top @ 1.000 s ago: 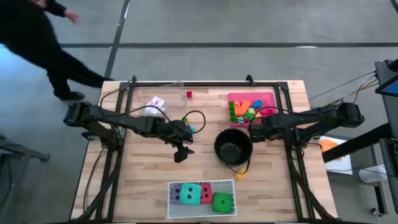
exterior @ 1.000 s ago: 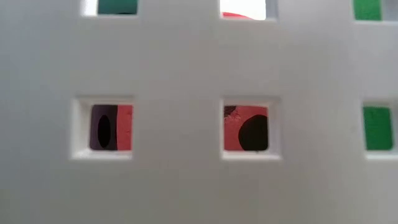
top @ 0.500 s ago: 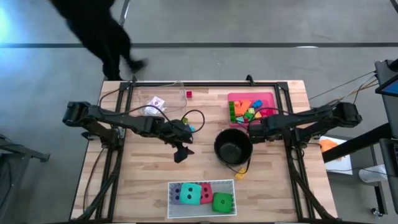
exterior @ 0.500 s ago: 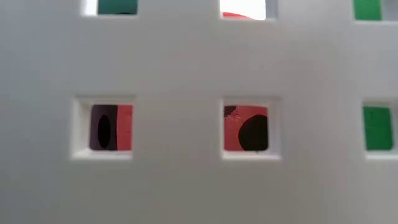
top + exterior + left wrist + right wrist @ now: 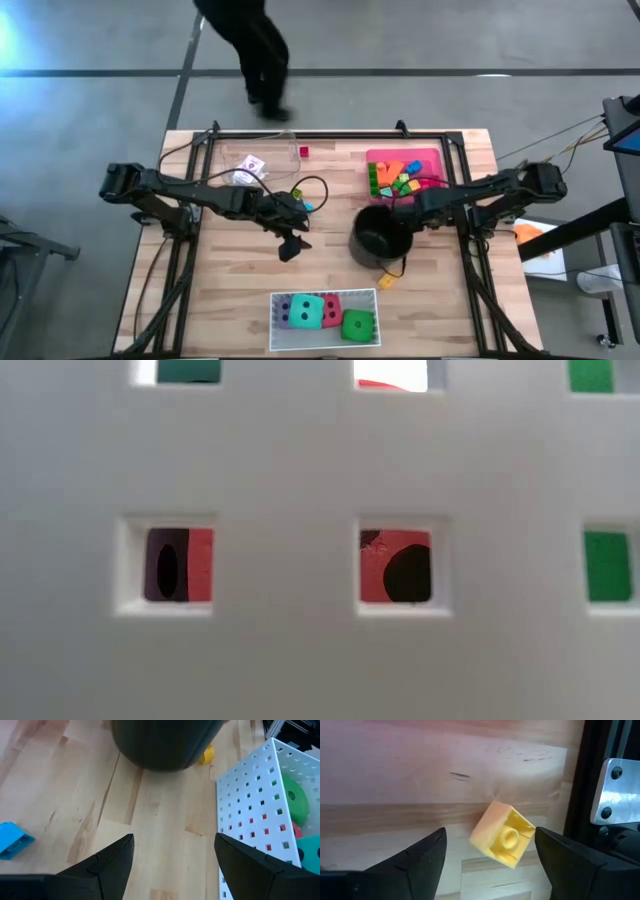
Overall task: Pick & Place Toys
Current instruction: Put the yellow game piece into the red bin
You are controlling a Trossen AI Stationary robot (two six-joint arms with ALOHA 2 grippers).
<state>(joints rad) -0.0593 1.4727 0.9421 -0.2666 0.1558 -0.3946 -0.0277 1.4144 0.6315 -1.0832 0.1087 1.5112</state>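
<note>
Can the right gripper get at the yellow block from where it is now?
Probably yes. The right gripper is open, and the yellow block lies tilted on bare wood just ahead between its fingers. The black pot stands close beside the block, which may crowd the approach.

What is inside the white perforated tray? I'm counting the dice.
The white perforated tray holds four soft dice: purple, teal, red and green. Whatever lies beneath them is covered.
</note>
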